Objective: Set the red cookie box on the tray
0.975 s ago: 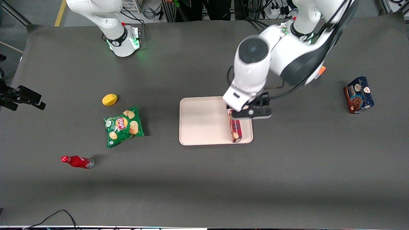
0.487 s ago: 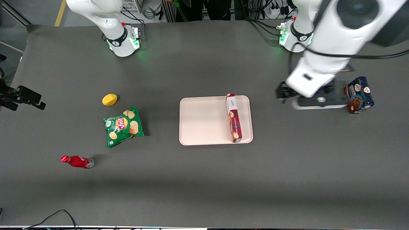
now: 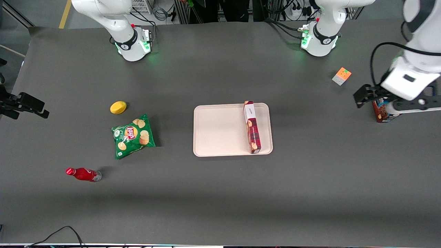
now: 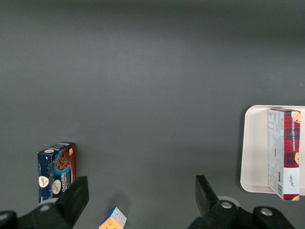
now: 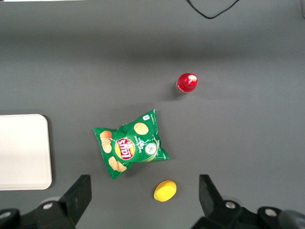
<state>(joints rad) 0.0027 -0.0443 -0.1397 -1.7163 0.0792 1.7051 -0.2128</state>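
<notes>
The red cookie box (image 3: 252, 127) lies on its long narrow side on the tray (image 3: 220, 131), along the tray's edge toward the working arm's end. In the left wrist view the red cookie box (image 4: 284, 152) rests inside the tray's rim (image 4: 252, 152). My gripper (image 3: 396, 100) hangs high over the table well away from the tray, toward the working arm's end, high above a dark blue cookie box (image 3: 378, 115). The wrist view shows this gripper (image 4: 141, 198) open, its fingers (image 4: 76, 196) spread wide and holding nothing.
A small colour cube (image 3: 341, 75) lies farther from the front camera than the blue box (image 4: 56, 169). Toward the parked arm's end lie a yellow lemon (image 3: 118, 107), a green chips bag (image 3: 132, 136) and a red bottle (image 3: 82, 174).
My gripper let go of the red cookie box, rose and swung away toward the working arm's end, ending over the blue box. The red box stays on the tray.
</notes>
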